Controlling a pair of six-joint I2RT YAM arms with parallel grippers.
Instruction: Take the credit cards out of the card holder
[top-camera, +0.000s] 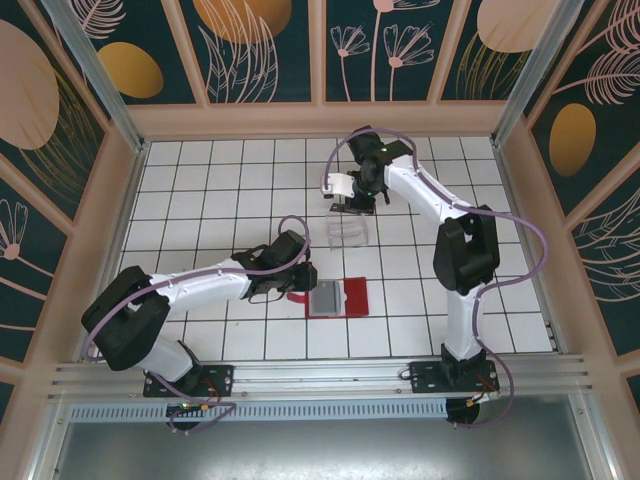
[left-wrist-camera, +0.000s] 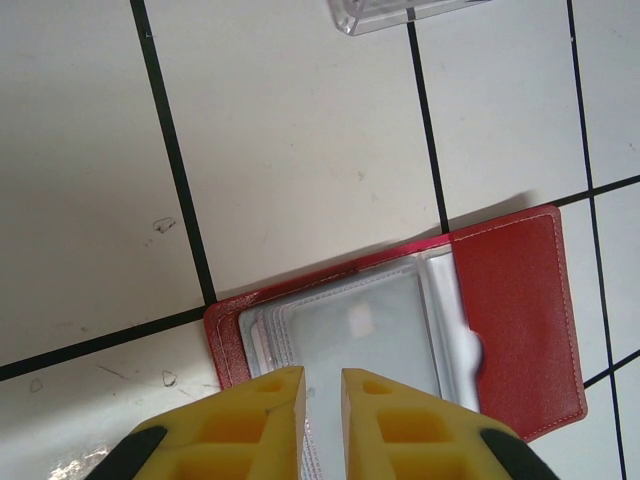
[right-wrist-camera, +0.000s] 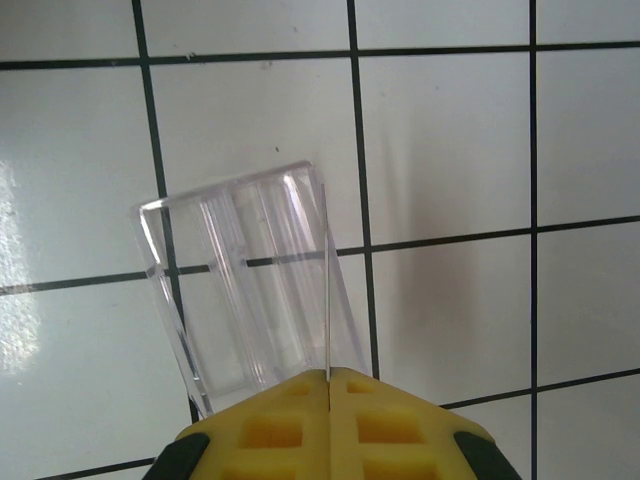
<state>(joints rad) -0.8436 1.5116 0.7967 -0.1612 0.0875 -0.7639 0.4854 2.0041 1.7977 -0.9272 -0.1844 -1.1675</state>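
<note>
The card holder (top-camera: 356, 296) lies open by the near edge of the table (top-camera: 520, 300) under the left gripper (left-wrist-camera: 322, 388), narrowly parted with grip unclear, so a pull may drag it, while the right gripper (right-wrist-camera: 329, 385) pinches a pale card (top-camera: 338, 186).

Your table (top-camera: 200, 180) is a white tiled surface crossed by a dark grid, walled in on three sides. Two things lie on it. Toward the near edge, about midway across, you have the red holder (top-camera: 340, 297) lying flat and open. In the left wrist view its greyish clear sleeves face up, with the plain red flap (left-wrist-camera: 520, 310) on the right. Farther back, near the holder but not touching it, sits the clear box (top-camera: 348, 235). In the right wrist view the box (right-wrist-camera: 250, 290) straddles a grid line.
</note>
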